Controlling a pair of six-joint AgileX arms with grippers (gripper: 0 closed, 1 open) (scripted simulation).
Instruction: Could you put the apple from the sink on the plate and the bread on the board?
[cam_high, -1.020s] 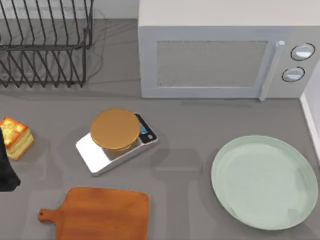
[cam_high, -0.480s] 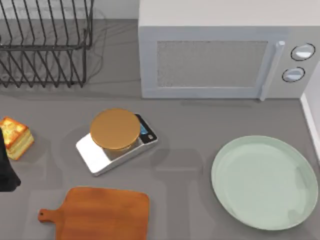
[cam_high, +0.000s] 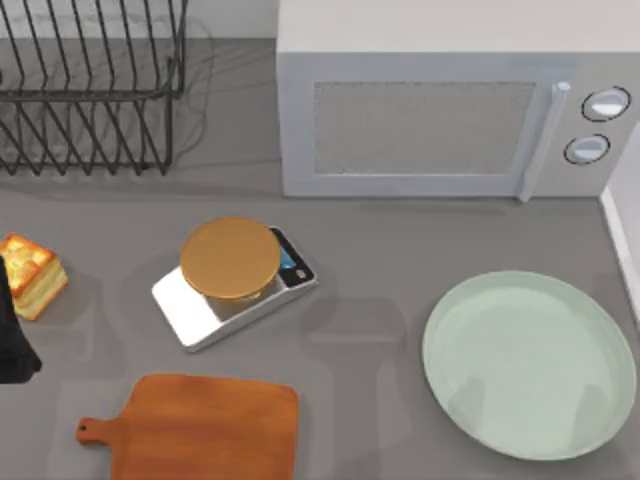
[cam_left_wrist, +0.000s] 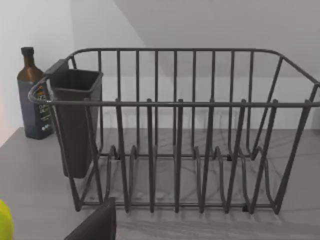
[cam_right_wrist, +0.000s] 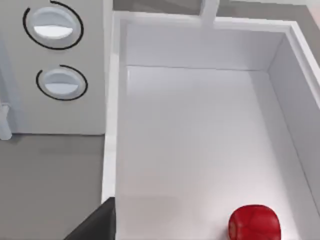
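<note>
The bread (cam_high: 30, 274), a small cube with a toasted top, sits on the counter at the far left edge. Right beside it, just nearer the front, is a dark part of my left arm (cam_high: 12, 340). The orange-brown board (cam_high: 205, 425) lies at the front left. The pale green plate (cam_high: 528, 364) lies bare at the right. In the right wrist view the red apple (cam_right_wrist: 254, 223) rests on the floor of the white sink (cam_right_wrist: 200, 125), and a dark piece of my right gripper (cam_right_wrist: 97, 223) hangs over the sink's rim. A dark piece of my left gripper (cam_left_wrist: 95, 225) faces the dish rack.
A silver scale (cam_high: 232, 280) with a golden-brown top stands between bread and plate. A microwave (cam_high: 450, 110) fills the back right, and a wire dish rack (cam_high: 85, 85) the back left. A brown bottle (cam_left_wrist: 33, 95) stands beside the rack. A yellow-green object (cam_left_wrist: 4, 225) shows at the frame edge.
The faint shadows on the plate have shifted from its right side toward its front and left. The bread and the left arm's dark part have stayed put.
</note>
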